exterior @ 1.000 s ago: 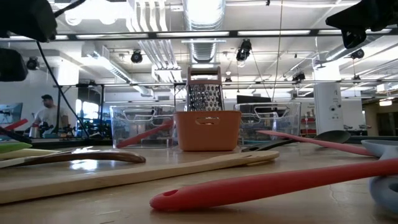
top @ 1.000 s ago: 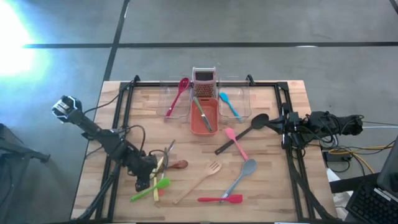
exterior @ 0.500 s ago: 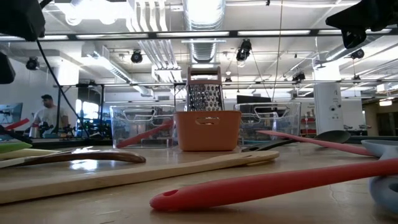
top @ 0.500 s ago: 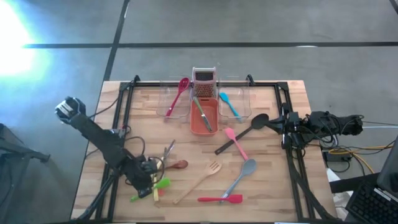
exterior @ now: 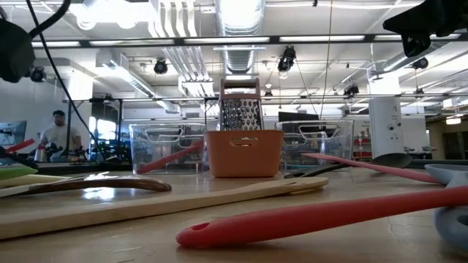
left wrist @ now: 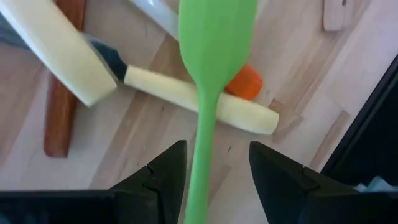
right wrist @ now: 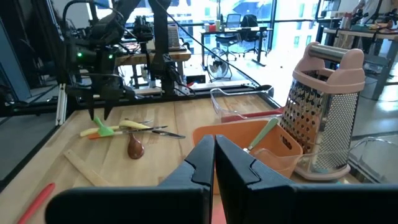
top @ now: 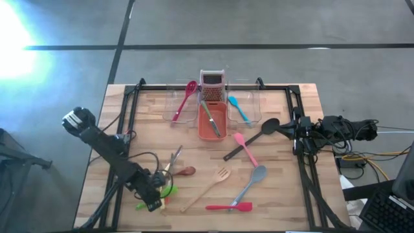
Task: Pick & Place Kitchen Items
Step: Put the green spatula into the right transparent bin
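From the high view, the left claw (top: pixel 154 200) is seen low over a heap of utensils at the bench's (top: pixel 278 194) near left corner, where the green spatula (top: pixel 158 196) lies across yellow-handled knives (top: pixel 165 188). Compared with a second earlier, the arm has swung nearer the bench edge and the claw has travelled along the green handle toward its end. The right claw (top: pixel 299 136) is parked at the right edge.

In the low view, the orange tub (exterior: pixel 244 153) stands mid-bench with a grater (exterior: pixel 240 108) behind it; nothing here has shifted.

In the left wrist view, the left claw (left wrist: pixel 212 180) is spread, its fingers (left wrist: pixel 163 177) straddling the green spatula's (left wrist: pixel 211 74) slim handle without yet touching it. The spatula is judged light, with a smooth handle that could slip or pivot; it is best pinched on the handle, clear of the knife (left wrist: pixel 199 99) beneath.

In the right wrist view, the right claw (right wrist: pixel 214 165) is pressed together and holds nothing
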{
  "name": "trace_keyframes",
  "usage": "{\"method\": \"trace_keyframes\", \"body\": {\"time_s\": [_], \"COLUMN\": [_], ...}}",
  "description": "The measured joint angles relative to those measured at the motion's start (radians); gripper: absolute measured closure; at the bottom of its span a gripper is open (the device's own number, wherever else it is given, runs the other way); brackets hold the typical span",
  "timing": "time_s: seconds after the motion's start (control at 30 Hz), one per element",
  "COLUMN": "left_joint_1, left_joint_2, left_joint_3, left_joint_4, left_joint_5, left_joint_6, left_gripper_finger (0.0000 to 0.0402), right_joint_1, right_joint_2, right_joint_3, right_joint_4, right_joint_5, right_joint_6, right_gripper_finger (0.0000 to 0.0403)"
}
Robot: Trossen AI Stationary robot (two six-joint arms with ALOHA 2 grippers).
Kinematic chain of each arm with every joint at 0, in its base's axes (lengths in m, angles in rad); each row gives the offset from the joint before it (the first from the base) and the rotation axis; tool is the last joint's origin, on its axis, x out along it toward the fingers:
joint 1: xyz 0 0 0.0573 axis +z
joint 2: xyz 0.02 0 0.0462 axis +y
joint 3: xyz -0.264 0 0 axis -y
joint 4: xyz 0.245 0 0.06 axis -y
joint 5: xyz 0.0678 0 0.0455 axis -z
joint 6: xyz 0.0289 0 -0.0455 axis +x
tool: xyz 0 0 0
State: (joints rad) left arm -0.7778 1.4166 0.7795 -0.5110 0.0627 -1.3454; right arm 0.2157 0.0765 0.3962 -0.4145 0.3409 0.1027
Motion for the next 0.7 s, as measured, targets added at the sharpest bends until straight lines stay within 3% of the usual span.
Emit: {"method": "trace_keyframes", "body": {"time_s": [0.7], "left_joint_1": [-0.030], "left_joint_2": [0.116], "left_joint_3": [0.002], "left_joint_4": [-0.001], "left_joint_5": [-0.041], "left_joint_6": [0.013], "left_gripper_finger": [0.0225], "right_joint_1": [0.000], "right_joint_2": [0.000], "right_joint_3": [0.000], "right_joint_4": [0.000], "right_joint_5": [0.000], "right_joint_6": [-0.001], "right_gripper_finger": [0.0394]}}
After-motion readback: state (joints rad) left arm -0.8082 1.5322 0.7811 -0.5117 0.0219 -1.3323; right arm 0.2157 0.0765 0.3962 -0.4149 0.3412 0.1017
